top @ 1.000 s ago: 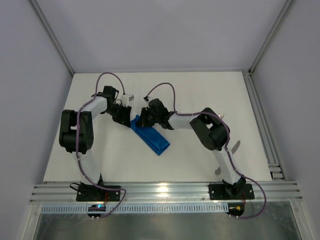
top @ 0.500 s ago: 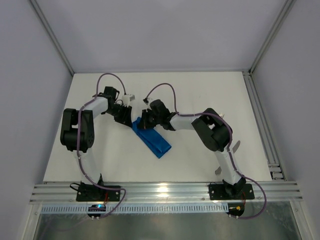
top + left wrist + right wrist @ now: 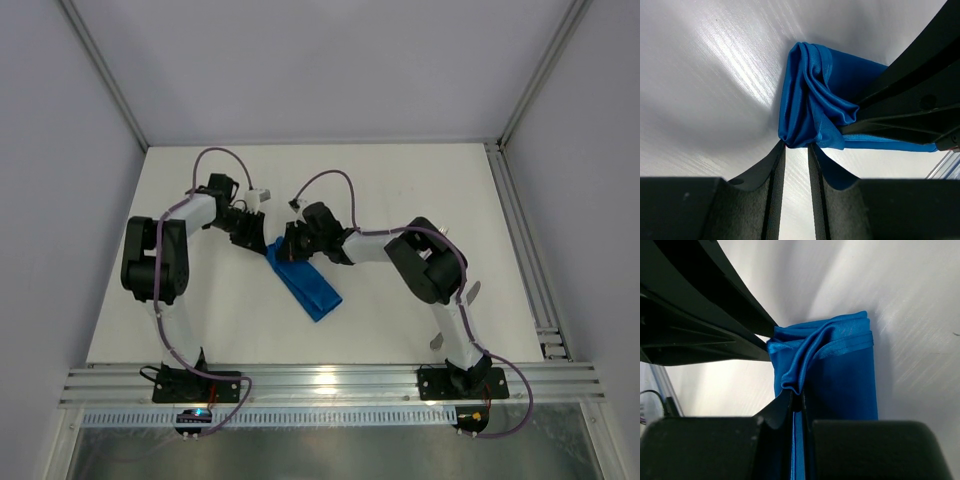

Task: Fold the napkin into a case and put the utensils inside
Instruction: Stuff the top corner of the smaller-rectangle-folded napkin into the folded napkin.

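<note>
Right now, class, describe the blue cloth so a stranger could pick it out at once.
On the white table, look mid-table where the left tool and right tool meet. The napkin starts there, a narrow folded strip slanting toward the near edge: the only bright blue thing in sight.

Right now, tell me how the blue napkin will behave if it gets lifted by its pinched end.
Probably floppy: the napkin bunches into soft creases where the right fingers pinch it. Likely light, since that small pinch gathers it. Lifted by this end, its folded layers might sag and slip open.
</note>
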